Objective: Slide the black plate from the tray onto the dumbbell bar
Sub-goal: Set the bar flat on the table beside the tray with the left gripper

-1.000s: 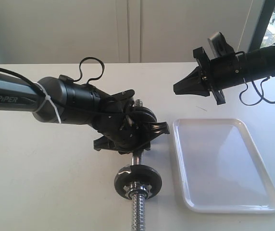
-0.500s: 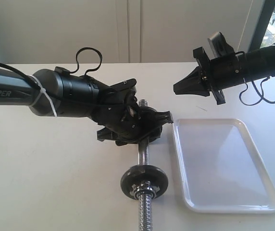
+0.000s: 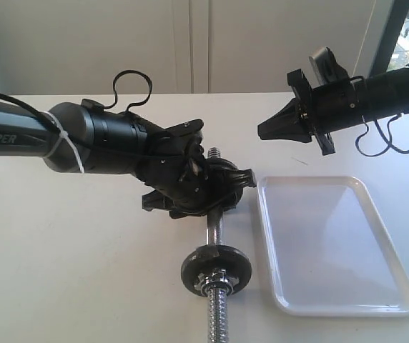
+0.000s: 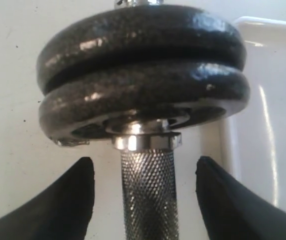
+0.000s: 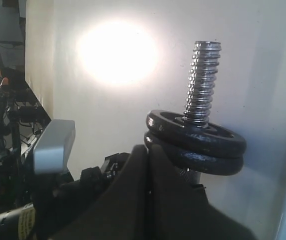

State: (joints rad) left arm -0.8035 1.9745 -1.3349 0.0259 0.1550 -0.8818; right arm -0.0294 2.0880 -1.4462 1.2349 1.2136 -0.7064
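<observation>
My left gripper (image 3: 216,187) stands open, its fingers (image 4: 58,205) spread either side of the knurled middle of the dumbbell bar (image 3: 214,230), clear of the metal and holding nothing. Just past the fingertips the black plate (image 4: 138,37) sits on the bar, lying flat against a second black disc (image 4: 143,95) that rests on a chrome collar. The plate is the outer of the pair, next to the bare threaded end (image 5: 203,75) that sticks out beyond it. At the bar's near end another black disc with a silver star nut (image 3: 217,270) rests on the tabletop (image 3: 83,271). The white tray (image 3: 333,304) lies just beside the bar, on the right of the exterior view. My right gripper (image 3: 265,131) is clenched shut on nothing and hangs in the air beyond the tray's far edge, its tip pointing toward the stacked discs.
</observation>
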